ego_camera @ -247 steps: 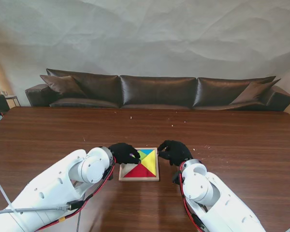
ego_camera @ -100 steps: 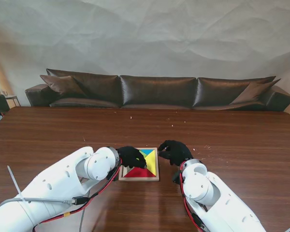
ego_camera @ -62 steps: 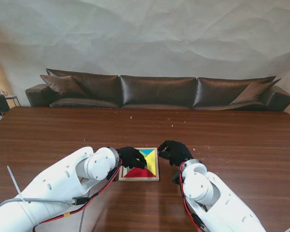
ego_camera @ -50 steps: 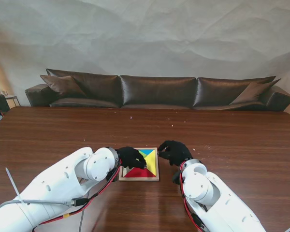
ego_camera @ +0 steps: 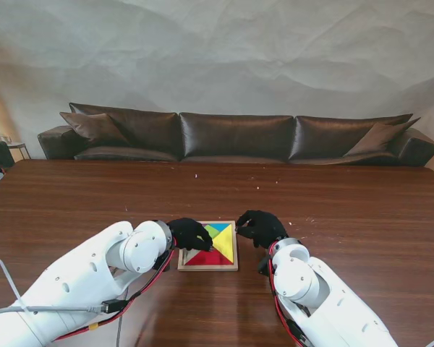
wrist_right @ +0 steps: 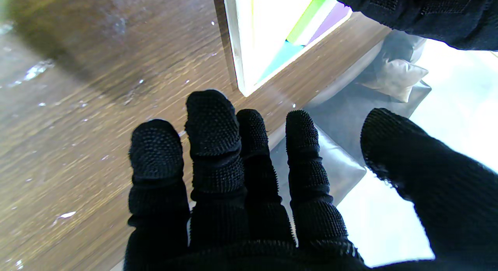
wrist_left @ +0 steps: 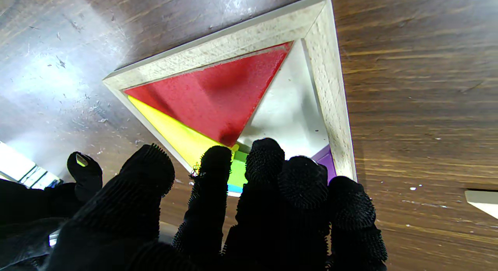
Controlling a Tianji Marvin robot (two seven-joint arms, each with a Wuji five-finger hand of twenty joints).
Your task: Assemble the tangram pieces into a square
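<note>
Resting between both hands (ego_camera: 189, 233) (ego_camera: 259, 226), tangram tray (ego_camera: 207, 266).

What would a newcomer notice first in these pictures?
The bright tangram pieces in their wooden tray stand out on the dark table, with a black-gloved hand at each side: the left hand reaches over the tray's left edge, the right hand rests beside its right edge. Behind is a dark leather sofa.

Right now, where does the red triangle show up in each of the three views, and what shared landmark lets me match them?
Stand view: the red triangle lies in the near part of the wooden frame, between the two hands.
Left wrist view: it fills the middle, beyond the left hand's fingertips.
Right wrist view: not visible; only one frame corner shows.
Shared landmark: the wooden frame's pale rim, seen in all three views.
</note>
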